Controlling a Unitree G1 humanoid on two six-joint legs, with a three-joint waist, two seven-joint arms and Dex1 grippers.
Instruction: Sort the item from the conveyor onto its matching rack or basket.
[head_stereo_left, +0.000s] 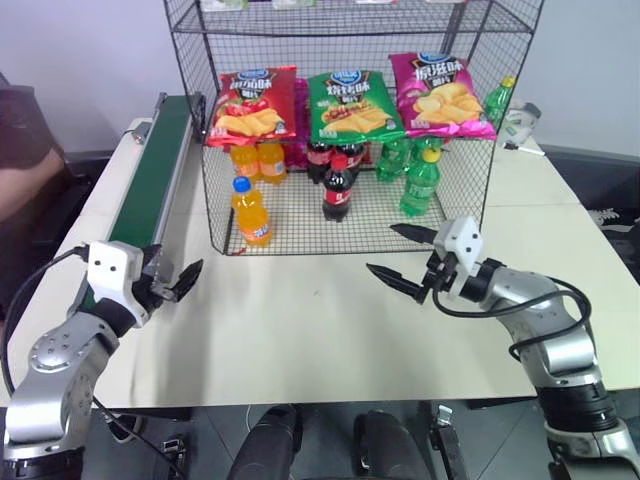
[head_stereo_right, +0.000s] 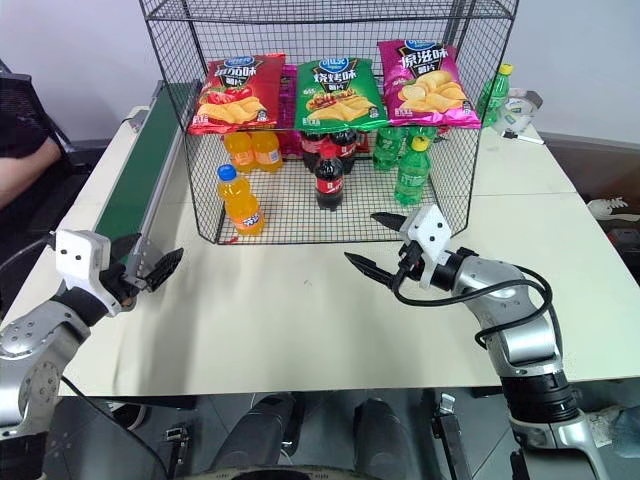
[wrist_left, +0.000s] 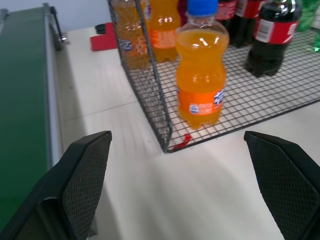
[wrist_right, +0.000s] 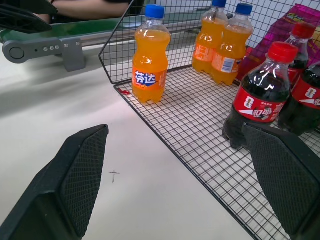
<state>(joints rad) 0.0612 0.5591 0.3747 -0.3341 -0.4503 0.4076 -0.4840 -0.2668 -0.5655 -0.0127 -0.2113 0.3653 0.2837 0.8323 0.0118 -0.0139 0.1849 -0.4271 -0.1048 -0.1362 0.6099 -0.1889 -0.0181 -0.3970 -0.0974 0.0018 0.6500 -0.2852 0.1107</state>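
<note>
Our orange bottle (head_stereo_left: 250, 212) stands upright at the rack's (head_stereo_left: 222, 245) front left corner; both fingers spread, empty. We judge it rigid, liquid-heavy, slick: take the waist below the cap

Silver-grey jointed arms, white wrist blocks, looping black cables — black mesh-textured jaws.
</note>
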